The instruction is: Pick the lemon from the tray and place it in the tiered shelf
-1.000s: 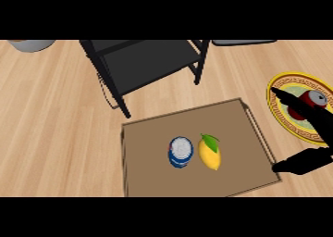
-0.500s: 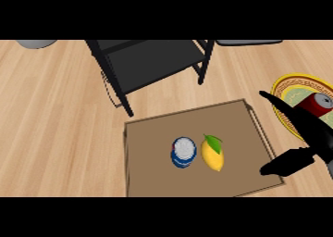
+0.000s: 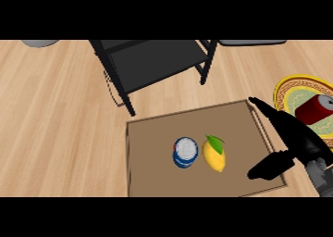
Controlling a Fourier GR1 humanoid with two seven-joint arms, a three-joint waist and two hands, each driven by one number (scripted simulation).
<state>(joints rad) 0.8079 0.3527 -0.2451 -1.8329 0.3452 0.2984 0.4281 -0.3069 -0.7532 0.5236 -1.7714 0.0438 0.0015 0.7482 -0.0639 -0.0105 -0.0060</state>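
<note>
The lemon (image 3: 215, 155) lay on the tray (image 3: 149, 178), judged light, firm and smooth-skinned, best grasped across its middle; the right hand (image 3: 292, 139) was released, fingers straight.

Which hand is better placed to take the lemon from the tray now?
Right. The right hand is open over the tray's right side, beside the lemon. The left hand is not visible.

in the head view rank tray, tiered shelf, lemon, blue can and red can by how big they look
1. tray, cut off at the bottom
2. tiered shelf, cut off at the top, so these two are unsure
3. lemon, blue can and red can look alike
</note>
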